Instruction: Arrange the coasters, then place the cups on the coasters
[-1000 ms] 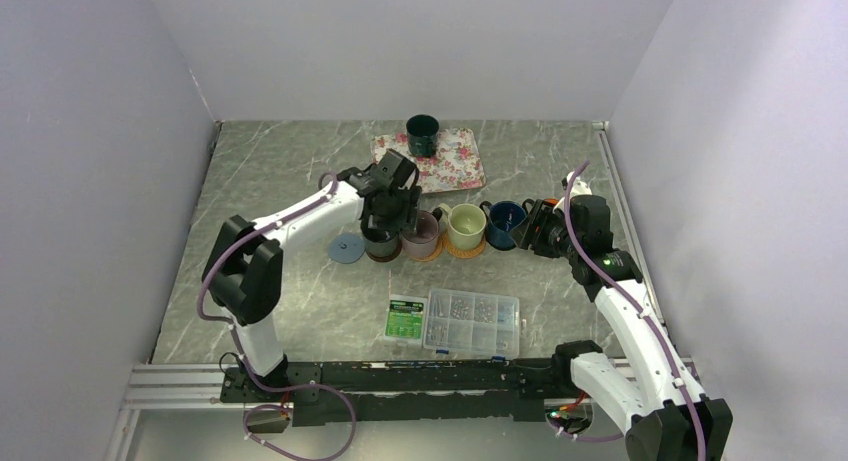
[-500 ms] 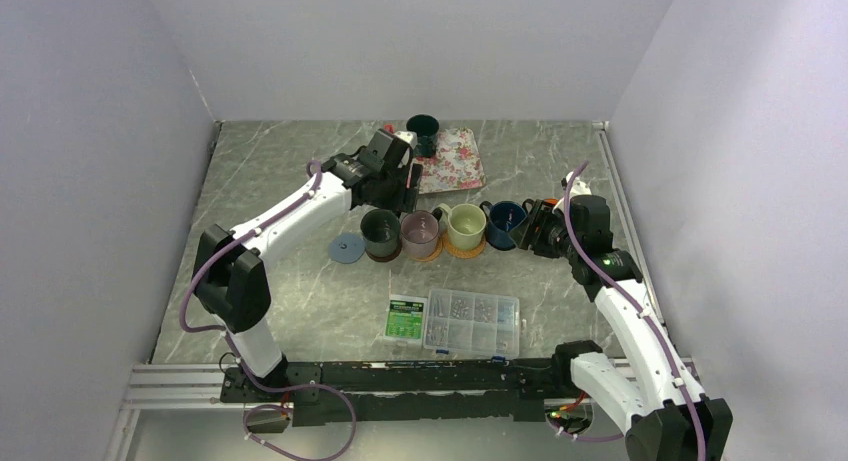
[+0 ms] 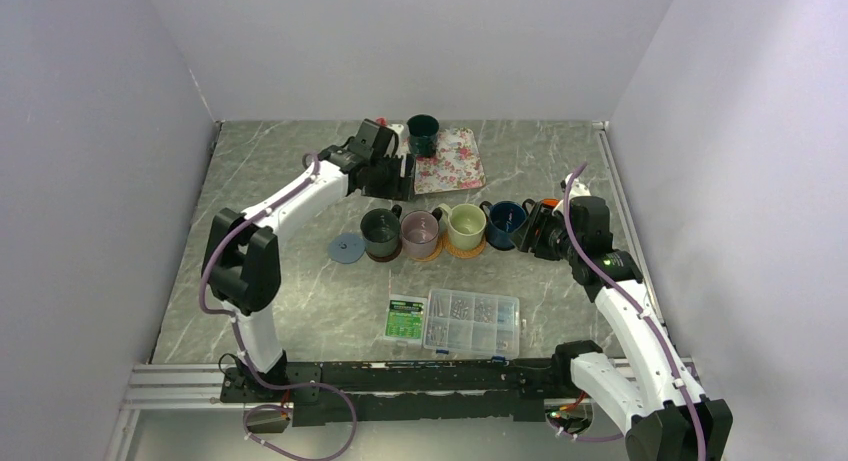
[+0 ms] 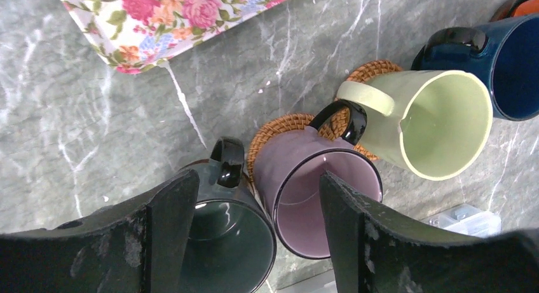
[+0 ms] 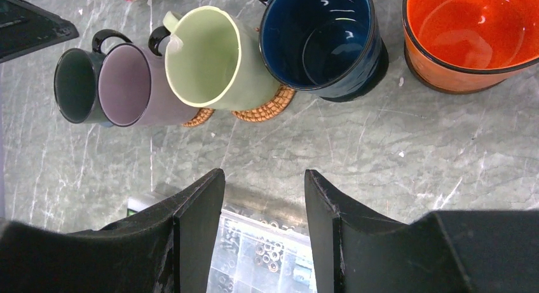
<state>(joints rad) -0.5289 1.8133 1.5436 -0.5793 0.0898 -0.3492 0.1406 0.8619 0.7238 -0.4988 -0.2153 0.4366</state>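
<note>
Five cups stand in a row: dark grey-green (image 3: 381, 231), mauve (image 3: 420, 231), pale green (image 3: 465, 224), navy (image 3: 505, 219) and orange (image 5: 470, 32). The mauve and pale green cups sit on woven coasters (image 4: 279, 131) (image 4: 375, 70). A dark brown coaster (image 3: 392, 255) shows under the grey-green cup. A light blue coaster (image 3: 347, 247) lies bare at the row's left end. A dark teal cup (image 3: 422, 133) stands at the floral tray's back edge. My left gripper (image 3: 398, 176) hovers open and empty behind the row, beside the tray. My right gripper (image 3: 530, 226) hangs open by the orange cup, holding nothing.
The floral tray (image 3: 450, 171) lies at the back centre. A clear screw box (image 3: 472, 323) with a green card (image 3: 405, 319) sits near the front, and shows below my right fingers (image 5: 197, 229) in the wrist view. Walls enclose the table on three sides.
My left gripper has let go of the dark grey-green cup, opened wider and moved back and up toward the tray. The right arm has not moved.
</note>
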